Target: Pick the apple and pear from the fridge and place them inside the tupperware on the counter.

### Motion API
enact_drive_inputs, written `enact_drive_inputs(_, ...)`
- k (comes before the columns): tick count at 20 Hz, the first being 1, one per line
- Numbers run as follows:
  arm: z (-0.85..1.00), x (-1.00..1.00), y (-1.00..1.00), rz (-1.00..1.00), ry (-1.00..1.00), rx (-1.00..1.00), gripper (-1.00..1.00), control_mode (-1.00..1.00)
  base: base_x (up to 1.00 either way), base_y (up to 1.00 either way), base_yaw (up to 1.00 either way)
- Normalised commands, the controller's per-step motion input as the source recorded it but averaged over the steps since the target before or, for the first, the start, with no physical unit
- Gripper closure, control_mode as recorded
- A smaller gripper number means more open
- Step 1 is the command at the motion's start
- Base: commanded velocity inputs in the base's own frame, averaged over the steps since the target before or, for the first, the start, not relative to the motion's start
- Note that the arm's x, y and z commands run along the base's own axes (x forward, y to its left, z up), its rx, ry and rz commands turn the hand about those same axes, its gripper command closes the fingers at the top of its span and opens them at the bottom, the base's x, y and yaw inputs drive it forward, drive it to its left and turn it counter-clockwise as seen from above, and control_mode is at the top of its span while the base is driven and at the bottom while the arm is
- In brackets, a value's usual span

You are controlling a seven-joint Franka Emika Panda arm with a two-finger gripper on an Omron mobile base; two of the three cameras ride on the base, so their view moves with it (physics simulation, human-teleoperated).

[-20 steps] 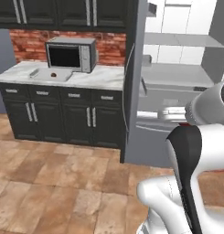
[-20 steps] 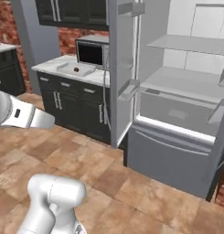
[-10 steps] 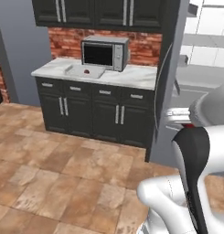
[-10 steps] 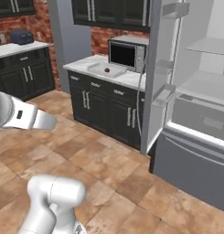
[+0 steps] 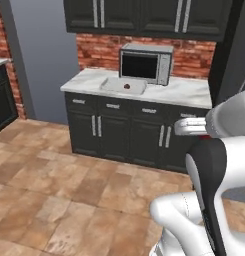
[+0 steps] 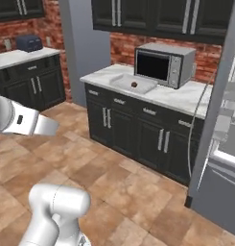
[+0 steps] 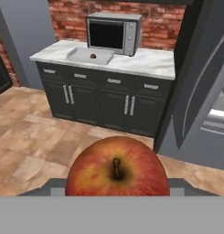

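Over the last second your base has swung away from the tall grey fridge [image 6: 219, 120], and both base views have slid with it. The open shelves that filled them now sit at the right edge, and the white marble counter [image 5: 189, 92] over black cabinets stands squarely ahead, so read this as camera travel, not as anything on the slab moving. In the hand view, the two-finger gripper [image 7: 117, 183] carries a reddish fruit with yellowish patches and a short dark stem [image 7: 117, 167]. It is round, and from the stem and the reddish tinge you can judge it to be the apple. The fingertips are hidden behind it, yet the fruit hangs in mid-air right at the hand, so the jaws are evidently clamped on it. On the counter, just in front of the grey microwave [image 5: 145, 63], lies the shallow pale grey rectangular tupperware [image 5: 114, 87], and a small dark red fruit [image 5: 127, 86] already rests inside it, perhaps the pear, though it is too small to be sure. If so, half the task is done and this is the delivery leg for the second fruit. You are well apart from the tupperware, so the base must close in before the arm reaches over the rim, and you should set the apple down beside the small fruit, not on top of it.
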Motion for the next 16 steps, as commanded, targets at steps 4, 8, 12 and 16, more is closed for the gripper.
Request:
enact_drive_inputs(4,0.0,0.0,0.0,0.0,0.0,0.0,1.0,1.0,1.0,0.69,-0.12)
enact_drive_inputs(8,0.0,0.0,0.0,0.0,0.0,0.0,1.0,1.0,1.0,0.54,-0.19)
enact_drive_inputs(12,0.0,0.0,0.0,0.0,0.0,0.0,1.0,1.0,1.0,0.45,-0.29)
enact_drive_inputs(16,0.0,0.0,0.0,0.0,0.0,0.0,1.0,1.0,1.0,0.34,-0.32)
